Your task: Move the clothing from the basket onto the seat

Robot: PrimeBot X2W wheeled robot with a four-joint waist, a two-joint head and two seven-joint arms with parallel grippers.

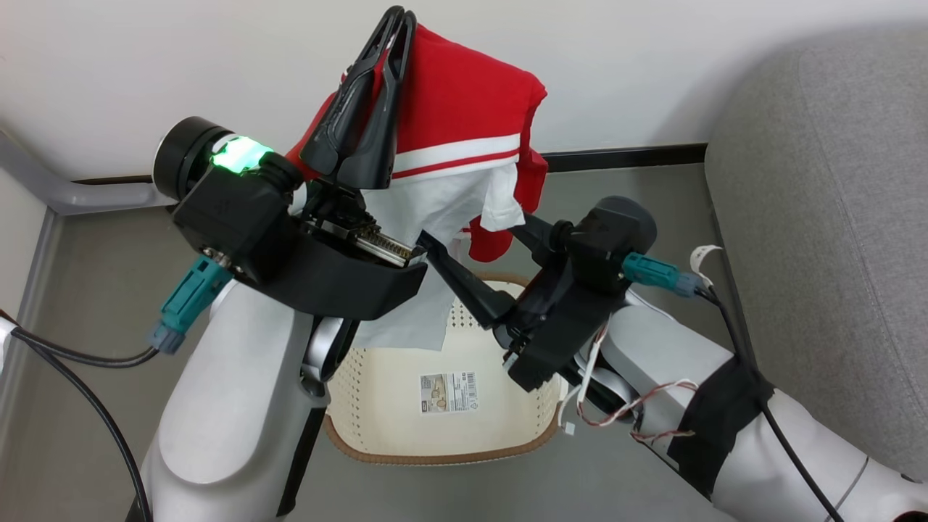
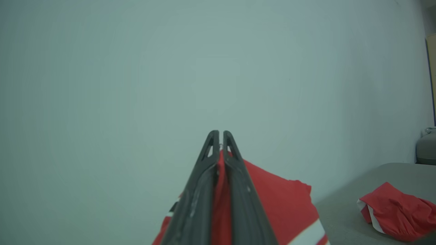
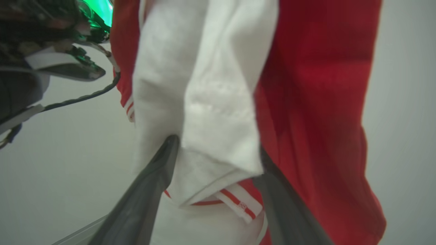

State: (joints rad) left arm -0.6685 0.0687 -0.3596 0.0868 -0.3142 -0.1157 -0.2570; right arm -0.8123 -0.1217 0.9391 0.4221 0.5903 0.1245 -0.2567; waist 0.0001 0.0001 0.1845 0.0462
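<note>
- Our left hand (image 1: 401,16) is raised against the pale wall (image 1: 145,58), its two dark fingers pressed together on a pinch of the red garment (image 1: 464,101).
- In the left wrist view, the left hand (image 2: 218,134) has red cloth squeezed between its fingers, and the red garment (image 2: 279,194) spills down from them.
- The red garment hangs free of the basket (image 1: 377,391), with a white stripe across it and a white panel drooping below.
- Our right hand (image 1: 470,235) is spread wide, grasping nothing; the white lower fold hangs between its fingers.
- From the right wrist, we see the right hand (image 3: 218,144) with a finger on each side of the white fold of the red garment (image 3: 306,85).
- The basket stands on the grey floor (image 1: 94,290) under the hanging cloth, a label sticker (image 1: 449,392) on its bottom.
- The seat (image 1: 819,181) lies to our right, beside the basket.
- A second garment (image 2: 395,214), red with a white edge, lies crumpled on the seat (image 2: 340,211).
</note>
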